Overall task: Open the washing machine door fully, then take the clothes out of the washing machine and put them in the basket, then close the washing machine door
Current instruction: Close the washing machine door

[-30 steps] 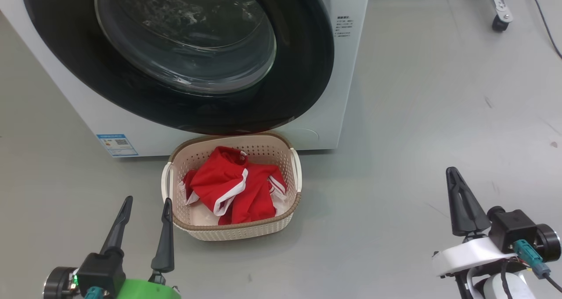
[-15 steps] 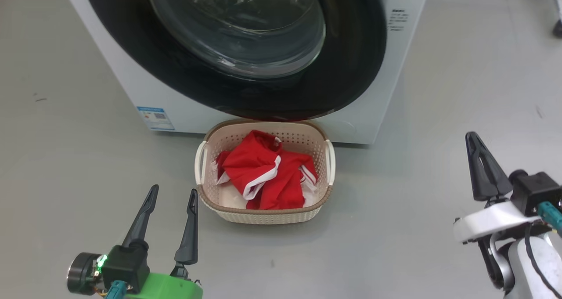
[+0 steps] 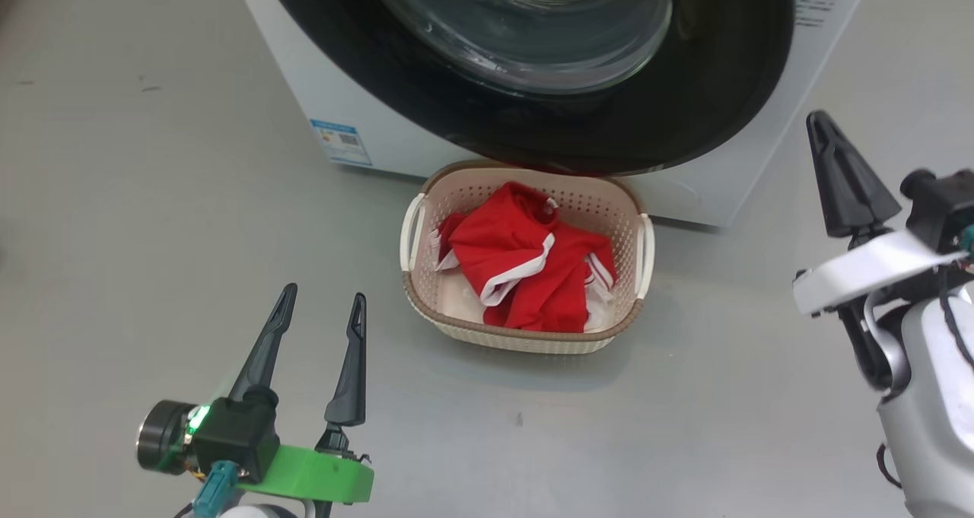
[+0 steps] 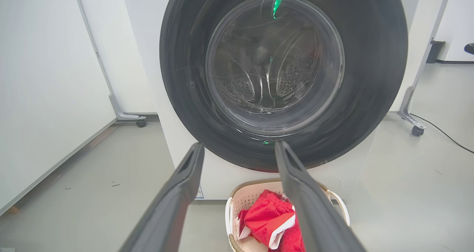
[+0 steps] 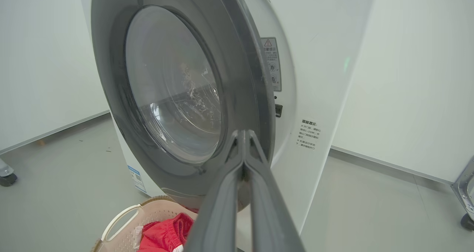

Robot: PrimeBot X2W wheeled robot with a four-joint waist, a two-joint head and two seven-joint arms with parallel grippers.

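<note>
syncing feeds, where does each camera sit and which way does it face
Head view: on the head, looking down at the basket of clothes and the lower washing machine door; left hand open lower left, right hand shut right.
Left wrist view: on the left arm, facing the door head-on between spread fingers.
Right wrist view: on the right arm, facing the door obliquely along closed fingers.
All three share door, basket and clothes.
</note>
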